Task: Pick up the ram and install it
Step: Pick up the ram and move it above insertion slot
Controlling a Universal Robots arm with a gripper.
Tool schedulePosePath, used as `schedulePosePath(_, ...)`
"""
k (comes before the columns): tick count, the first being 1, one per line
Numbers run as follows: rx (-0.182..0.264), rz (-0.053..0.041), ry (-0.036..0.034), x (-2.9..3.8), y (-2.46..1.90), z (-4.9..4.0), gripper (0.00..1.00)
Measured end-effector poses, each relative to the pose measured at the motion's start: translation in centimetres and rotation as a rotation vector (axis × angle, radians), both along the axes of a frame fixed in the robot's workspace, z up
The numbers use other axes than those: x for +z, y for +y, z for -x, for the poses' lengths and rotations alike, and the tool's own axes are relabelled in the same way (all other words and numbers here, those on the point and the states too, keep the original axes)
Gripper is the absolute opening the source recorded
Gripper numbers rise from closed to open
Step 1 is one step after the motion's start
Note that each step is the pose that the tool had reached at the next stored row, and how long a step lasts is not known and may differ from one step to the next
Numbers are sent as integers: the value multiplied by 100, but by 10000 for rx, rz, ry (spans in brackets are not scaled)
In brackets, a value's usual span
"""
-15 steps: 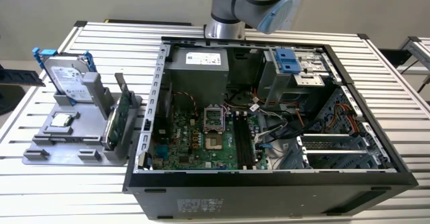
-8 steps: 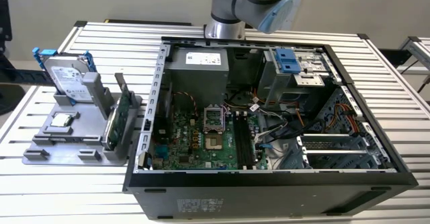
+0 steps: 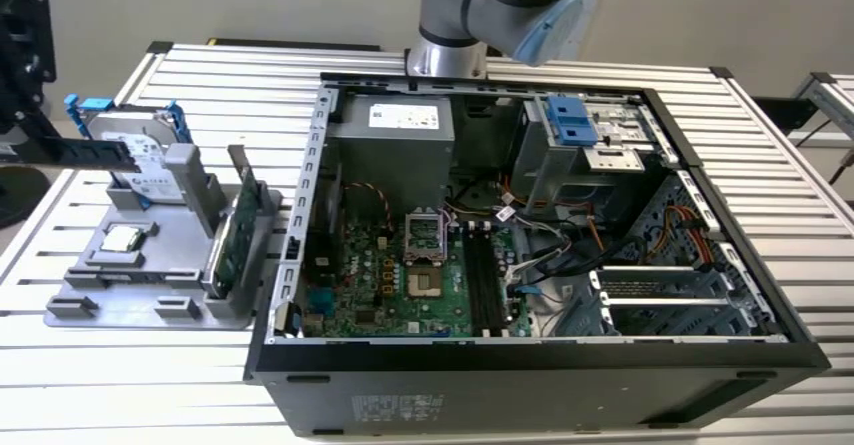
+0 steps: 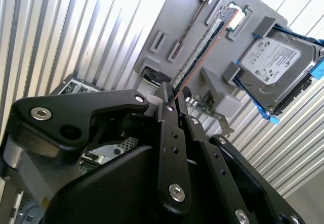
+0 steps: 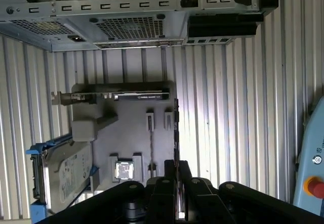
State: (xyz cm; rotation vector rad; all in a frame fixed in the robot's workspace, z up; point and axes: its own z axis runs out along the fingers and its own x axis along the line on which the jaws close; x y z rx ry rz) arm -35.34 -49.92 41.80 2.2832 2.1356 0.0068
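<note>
The ram point(image 3: 87, 152) is a long dark stick, lifted above the grey parts holder point(image 3: 147, 300) at the exterior view's left. My gripper point(image 3: 30, 137) is shut on it near its middle. In the second wrist view the ram point(image 4: 202, 47) runs out from between the black fingers point(image 4: 169, 133), with the gripper point(image 4: 174, 97) clamped near its middle. Seen edge-on in the first wrist view, the ram point(image 5: 175, 128) sticks out of the gripper point(image 5: 175, 171) over the holder point(image 5: 126, 133). The motherboard's memory slots point(image 3: 483, 285) lie inside the open computer case point(image 3: 694, 180), well off to the exterior view's right.
The holder also carries a silver hard drive with blue rails point(image 3: 140, 150), a tall green expansion card point(image 3: 240, 225) and a processor chip point(image 3: 123, 237). All stands on a slatted metal table point(image 3: 120, 395). The arm's base point(image 3: 447, 25) rises behind the case.
</note>
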Motion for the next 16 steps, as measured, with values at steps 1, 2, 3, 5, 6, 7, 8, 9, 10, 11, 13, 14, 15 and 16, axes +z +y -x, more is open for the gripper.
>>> schedulePosePath(1, 0, 0, 0, 0, 0, -24, 0)
schedulePosePath(2, 0, 0, 0, 0, 0, -47, 0)
schedulePosePath(3, 0, 0, 0, 0, 0, -70, 0)
schedulePosePath(5, 0, 0, 0, 0, 0, -109, 0)
schedulePosePath(6, 0, -1, -1, 0, 0, -127, 0)
schedulePosePath(7, 0, -1, -1, 0, 0, -145, 0)
schedulePosePath(8, 1, 0, 0, 0, 0, -164, 0)
schedulePosePath(9, 0, -1, -1, -1, 0, -182, 0)
schedulePosePath(10, 0, -1, 0, 0, 0, -202, 0)
schedulePosePath(11, 0, 0, 0, 0, 0, -223, 0)
schedulePosePath(13, 0, 0, 0, 0, 0, -261, 0)
schedulePosePath(14, 0, -1, -1, 0, 0, -279, 0)
schedulePosePath(15, 1, 0, 0, 0, 0, -300, 0)
schedulePosePath(16, 0, 0, 0, 0, 0, -319, 0)
